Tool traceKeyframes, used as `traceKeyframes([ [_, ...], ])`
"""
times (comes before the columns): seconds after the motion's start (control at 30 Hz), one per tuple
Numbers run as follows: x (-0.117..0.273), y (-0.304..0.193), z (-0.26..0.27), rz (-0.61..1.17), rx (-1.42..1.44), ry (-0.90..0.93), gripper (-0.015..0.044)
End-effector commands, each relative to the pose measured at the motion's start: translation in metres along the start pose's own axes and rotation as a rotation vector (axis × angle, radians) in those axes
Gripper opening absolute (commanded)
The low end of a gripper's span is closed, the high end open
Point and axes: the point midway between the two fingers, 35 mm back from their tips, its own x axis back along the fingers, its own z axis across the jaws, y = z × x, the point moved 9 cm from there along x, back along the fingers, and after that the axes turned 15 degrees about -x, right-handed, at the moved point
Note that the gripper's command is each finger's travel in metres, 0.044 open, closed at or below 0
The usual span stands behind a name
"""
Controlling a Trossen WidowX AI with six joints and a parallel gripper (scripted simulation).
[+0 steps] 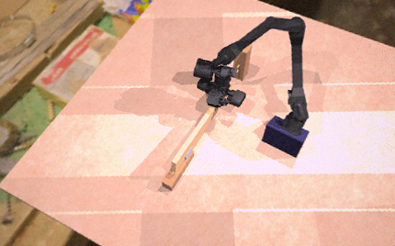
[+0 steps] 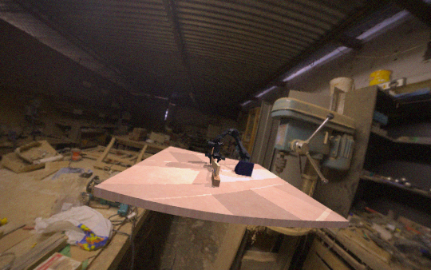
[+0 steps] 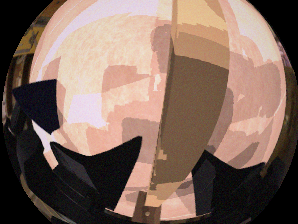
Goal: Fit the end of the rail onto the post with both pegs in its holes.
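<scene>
- A pink-topped table point(image 1: 329, 197) point(image 2: 172, 193) point(image 3: 115, 60) fills much of the top view, its lower right corner cut off.
- A black arm point(image 1: 298, 62) point(image 2: 239, 145) rises from a navy box point(image 1: 285, 136) point(image 2: 244, 168) point(image 3: 42, 105) towards the table's right edge and reaches across towards its upper left corner.
- The gripper point(image 1: 224, 102) point(image 2: 214, 157) point(image 3: 166, 144) points down over the rail's near end, fingers apart, one on each side of the wood, not clamped on it.
- The long wooden rail point(image 1: 192, 139) point(image 2: 215, 167) point(image 3: 195, 100) slants from the gripper to the footboard block point(image 1: 175, 181) point(image 2: 215, 183), its far end at that block.
- The wooden post point(image 1: 244, 64) point(image 3: 142, 205) stands nearer the table's upper edge; whether the rail touches it is unclear.
</scene>
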Motion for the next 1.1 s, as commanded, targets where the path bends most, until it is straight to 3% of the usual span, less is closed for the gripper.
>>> traceKeyframes([
  [0.0,-0.0012,-0.0002,0.0006,0.004,0.004,0.001,0.0151],
  [0.1,-0.0012,-0.0002,0.0006,0.004,0.004,0.001,0.0072],
  [0.37,-0.0012,-0.0002,0.0006,0.004,0.004,0.001,0.0000],
  [1.07,0.0042,0.0004,0.0007,0.004,0.004,0.001,0.0000],
])
